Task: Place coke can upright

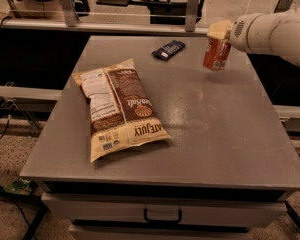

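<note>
Coke can (215, 55) is held at its top by the closed hand (219, 32), over the worktop's (215, 134) far right part (nearly upright); a level set-down, then release, is called for.

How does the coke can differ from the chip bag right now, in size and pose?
The coke can is small, red and near upright, slightly tilted; the chip bag is much larger, brown and cream, lying flat. The can is held at its top by the gripper at the table's far right; the bag lies free at centre-left. Both are over the same grey table.
</note>
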Motion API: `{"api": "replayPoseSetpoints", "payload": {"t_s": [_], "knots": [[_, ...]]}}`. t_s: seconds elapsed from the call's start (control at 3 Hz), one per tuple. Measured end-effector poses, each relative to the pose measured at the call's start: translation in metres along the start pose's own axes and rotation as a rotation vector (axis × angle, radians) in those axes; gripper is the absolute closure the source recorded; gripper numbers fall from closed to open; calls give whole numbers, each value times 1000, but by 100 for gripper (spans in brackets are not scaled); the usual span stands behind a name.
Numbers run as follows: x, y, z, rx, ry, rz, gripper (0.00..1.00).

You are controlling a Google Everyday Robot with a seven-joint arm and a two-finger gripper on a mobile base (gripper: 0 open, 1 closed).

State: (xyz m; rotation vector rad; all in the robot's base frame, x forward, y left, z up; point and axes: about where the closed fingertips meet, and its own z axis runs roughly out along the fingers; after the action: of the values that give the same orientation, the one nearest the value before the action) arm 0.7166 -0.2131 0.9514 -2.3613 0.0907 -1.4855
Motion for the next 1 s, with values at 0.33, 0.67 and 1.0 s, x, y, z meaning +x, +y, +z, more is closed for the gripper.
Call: {"api": "replayPoseSetpoints", "payload": {"t_s": [0.33,0.67,1.0], "knots": [[-6,-1,4,18,53,-46,100],[-10,0,5,22,110,-83,89],[-13,3,4,18,147,-100,66]]}}
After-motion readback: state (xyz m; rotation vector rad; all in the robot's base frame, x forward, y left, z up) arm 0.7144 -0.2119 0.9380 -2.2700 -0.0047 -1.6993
